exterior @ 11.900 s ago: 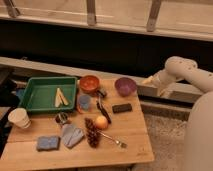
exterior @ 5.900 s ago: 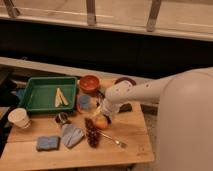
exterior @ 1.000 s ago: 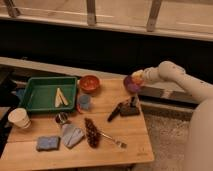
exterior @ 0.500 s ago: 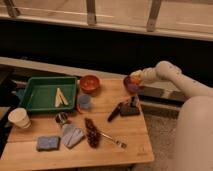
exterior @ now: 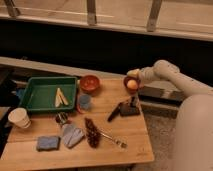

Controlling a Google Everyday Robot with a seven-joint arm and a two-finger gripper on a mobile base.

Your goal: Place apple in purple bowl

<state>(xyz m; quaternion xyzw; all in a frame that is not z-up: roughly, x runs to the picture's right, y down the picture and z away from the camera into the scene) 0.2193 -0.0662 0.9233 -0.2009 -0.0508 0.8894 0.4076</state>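
The apple [exterior: 132, 84], small and yellow-orange, sits inside the dark purple bowl [exterior: 125, 80] at the back right of the wooden table. My gripper [exterior: 133, 74] is right above the apple at the bowl's far rim, reaching in from the right on the white arm. I cannot tell whether it still touches the apple.
An orange bowl [exterior: 90, 83] stands left of the purple bowl. A green tray [exterior: 50, 79] is at the back left. A blue cup [exterior: 84, 102], a black object [exterior: 130, 110], a dark brown bunch [exterior: 91, 132], a white cup [exterior: 19, 118], a cloth [exterior: 72, 135] and a blue sponge [exterior: 48, 143] lie on the table [exterior: 125, 150].
The gripper has stayed over the purple bowl and seems slightly lower. The apple now shows below it, inside the bowl.
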